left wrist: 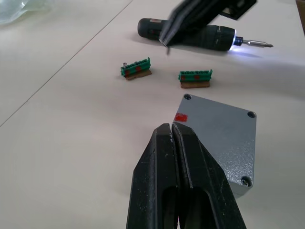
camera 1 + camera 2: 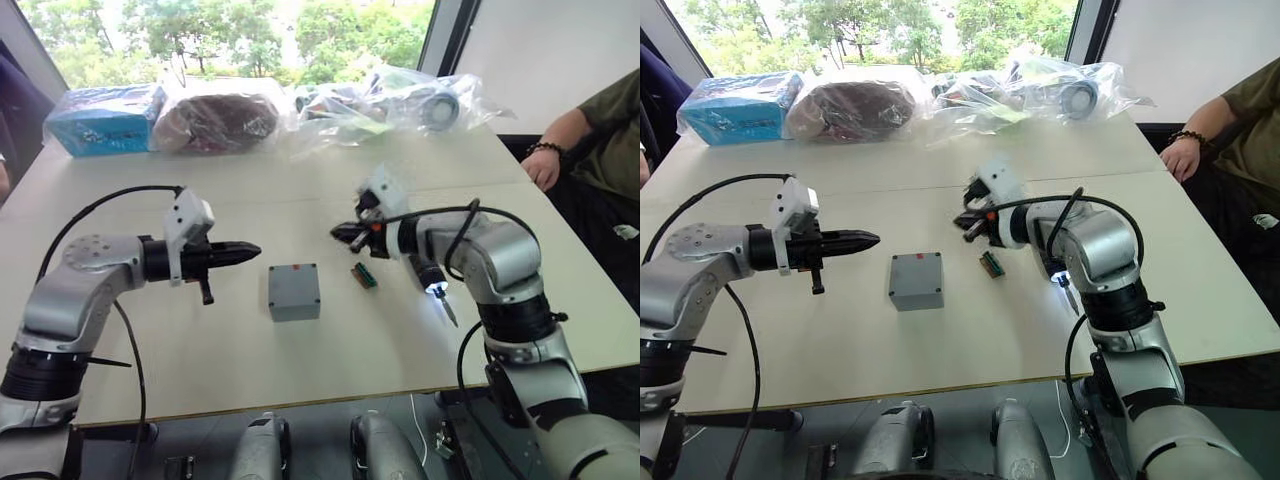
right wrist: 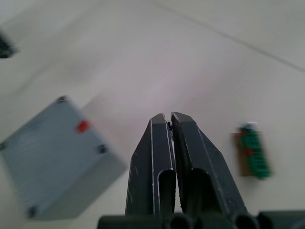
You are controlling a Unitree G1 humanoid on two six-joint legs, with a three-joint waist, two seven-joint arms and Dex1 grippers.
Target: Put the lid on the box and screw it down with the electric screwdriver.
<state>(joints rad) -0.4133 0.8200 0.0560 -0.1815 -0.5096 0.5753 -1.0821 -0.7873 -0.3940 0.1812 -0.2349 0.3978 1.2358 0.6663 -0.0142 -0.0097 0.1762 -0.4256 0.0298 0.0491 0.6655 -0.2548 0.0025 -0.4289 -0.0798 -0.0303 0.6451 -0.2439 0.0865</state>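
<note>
The grey box [image 2: 295,306] stands in the middle of the table with the lid [image 1: 217,131] sitting on top; a small red mark is near one lid corner. The electric screwdriver [image 1: 190,32] lies on the table right of the box, under my right forearm, its tip light on and its bit pointing toward the front edge. My left gripper [image 2: 250,249] is shut and empty, hovering left of the box. My right gripper [image 2: 340,232] is shut on a small screw, hovering behind and to the right of the box.
Two small green-gold pieces [image 1: 136,69] lie between the box and the screwdriver. A blue packet [image 2: 105,120] and several plastic-wrapped items [image 2: 390,100] line the far edge. A person's arm [image 2: 560,145] rests at the table's right side.
</note>
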